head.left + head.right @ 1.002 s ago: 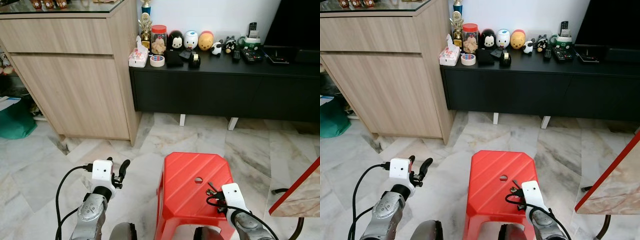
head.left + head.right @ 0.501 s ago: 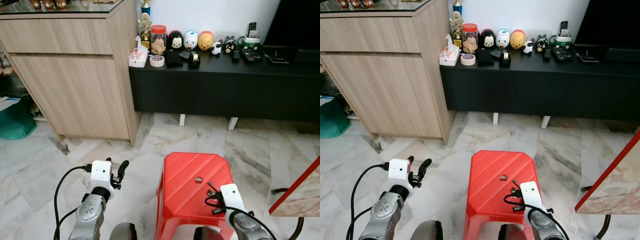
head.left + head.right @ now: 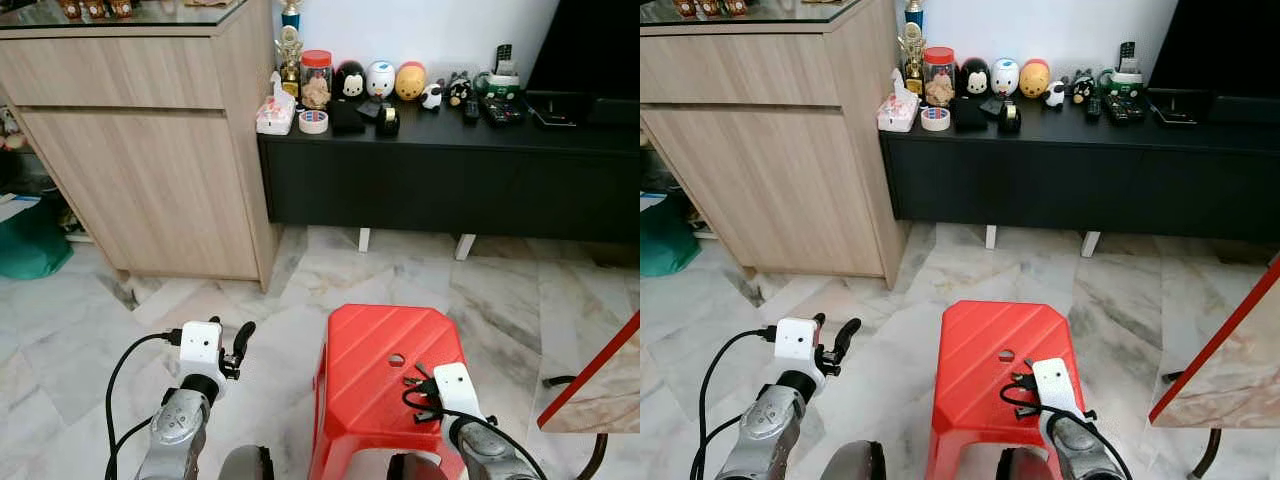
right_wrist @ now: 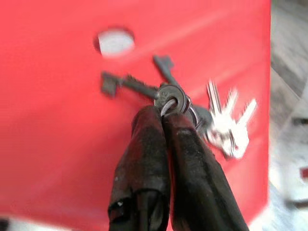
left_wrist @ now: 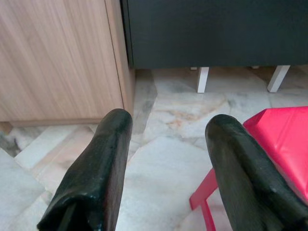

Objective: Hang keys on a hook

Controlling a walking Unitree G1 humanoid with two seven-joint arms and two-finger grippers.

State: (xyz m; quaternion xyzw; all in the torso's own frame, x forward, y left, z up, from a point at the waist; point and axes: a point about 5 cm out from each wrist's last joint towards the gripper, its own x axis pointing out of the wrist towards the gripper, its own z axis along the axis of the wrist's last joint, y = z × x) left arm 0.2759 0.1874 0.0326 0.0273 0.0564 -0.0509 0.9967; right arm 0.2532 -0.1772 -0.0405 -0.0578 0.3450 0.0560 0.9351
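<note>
Right hand [image 4: 163,115], fingers pressed together on the ring of the keys [image 4: 192,115], which hang just over the red stool [image 3: 385,385] at lower centre of the frame, beside its round hole. Left hand [image 5: 166,159], fingers apart and holding nothing, over the marble floor [image 3: 90,320] at lower left. Behind: wooden cabinet [image 3: 150,150], upper left; black counter [image 3: 450,165] carrying figurines, upper right.

Head cameras look down; both wrist views share the red stool [image 3: 390,375].
</note>
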